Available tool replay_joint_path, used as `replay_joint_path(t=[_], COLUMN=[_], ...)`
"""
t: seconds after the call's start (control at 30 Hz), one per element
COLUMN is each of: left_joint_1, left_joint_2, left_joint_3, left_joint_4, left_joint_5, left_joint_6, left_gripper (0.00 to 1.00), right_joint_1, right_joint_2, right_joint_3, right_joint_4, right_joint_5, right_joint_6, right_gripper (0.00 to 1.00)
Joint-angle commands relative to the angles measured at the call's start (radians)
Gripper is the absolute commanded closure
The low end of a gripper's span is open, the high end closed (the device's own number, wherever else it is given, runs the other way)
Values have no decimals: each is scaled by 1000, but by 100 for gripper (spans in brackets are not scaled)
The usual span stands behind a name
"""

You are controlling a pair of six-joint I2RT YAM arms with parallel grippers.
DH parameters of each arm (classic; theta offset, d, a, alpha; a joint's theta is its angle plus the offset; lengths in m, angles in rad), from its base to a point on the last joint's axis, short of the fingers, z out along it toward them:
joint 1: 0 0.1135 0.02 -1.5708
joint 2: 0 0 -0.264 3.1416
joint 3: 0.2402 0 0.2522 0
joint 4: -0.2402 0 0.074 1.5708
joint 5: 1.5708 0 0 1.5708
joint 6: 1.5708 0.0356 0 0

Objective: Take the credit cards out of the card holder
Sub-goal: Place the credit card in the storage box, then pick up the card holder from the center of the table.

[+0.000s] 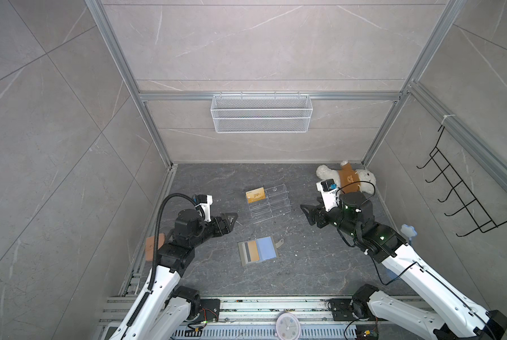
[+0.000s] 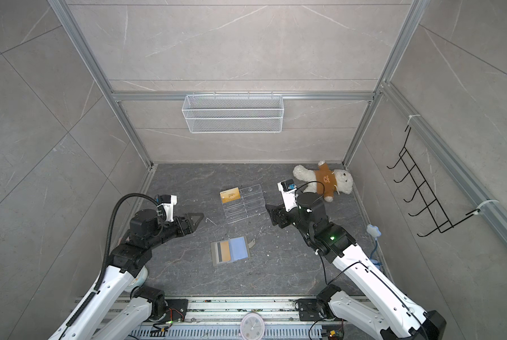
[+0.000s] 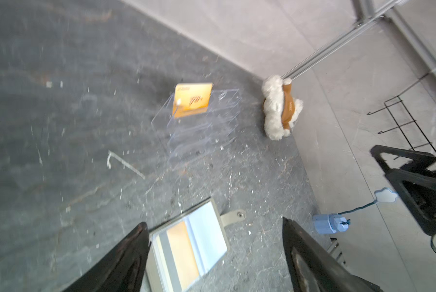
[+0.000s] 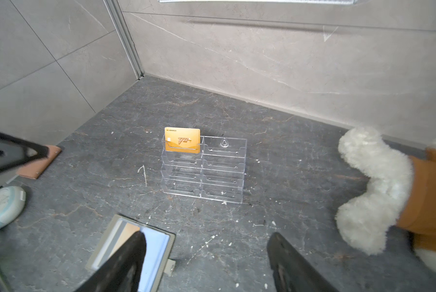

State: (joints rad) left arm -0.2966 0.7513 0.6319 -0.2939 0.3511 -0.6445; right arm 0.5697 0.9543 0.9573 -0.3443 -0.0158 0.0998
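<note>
- The card holder (image 1: pixel 266 248) lay opened flat on the table (image 1: pixel 319 265), blue panel up, front and centre between the two arms, with its snap tab (image 1: pixel 279 243) on the right arm's side
- One gold card (image 1: pixel 252 250) sat in the holder's grey half with most of its face showing; a dark strip lay beside it, and what that strip was could not be told
- A second gold card (image 1: pixel 255 195) stood upright in the top tier of the clear acrylic stand (image 1: pixel 271 207), well apart from the holder
- Judged handling: the card was thin, stiff, light and slick, and it lay flush, so there was little edge to pinch; best taken at its exposed edge and slid out along the slot
- The holder looked soft and light and would likely drag along unless pinned on the blue panel
- Left gripper (image 1: pixel 230 219): jaws apart and empty, raised behind and to the left of the holder, not touching it
- Right gripper (image 1: pixel 307 212): jaws apart and empty, raised behind and to the right, nearer the stand than the holder
</note>
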Motion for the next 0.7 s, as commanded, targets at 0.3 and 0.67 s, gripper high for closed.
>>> replay_joint_path(t=[0.3, 0.67], left_joint_1=[-35, -136], left_joint_2=[52, 231], left_joint_3=[-318, -402], left_joint_4=[240, 376], left_joint_5=[156, 123], left_joint_6=[-513, -626], left_gripper=[28, 46], right_joint_1=[9, 200], right_joint_2=[240, 561], right_joint_3=[-39, -55], right_joint_4=[115, 227], right_joint_5=[-400, -332], right_joint_6=[260, 392], right_gripper=[100, 100])
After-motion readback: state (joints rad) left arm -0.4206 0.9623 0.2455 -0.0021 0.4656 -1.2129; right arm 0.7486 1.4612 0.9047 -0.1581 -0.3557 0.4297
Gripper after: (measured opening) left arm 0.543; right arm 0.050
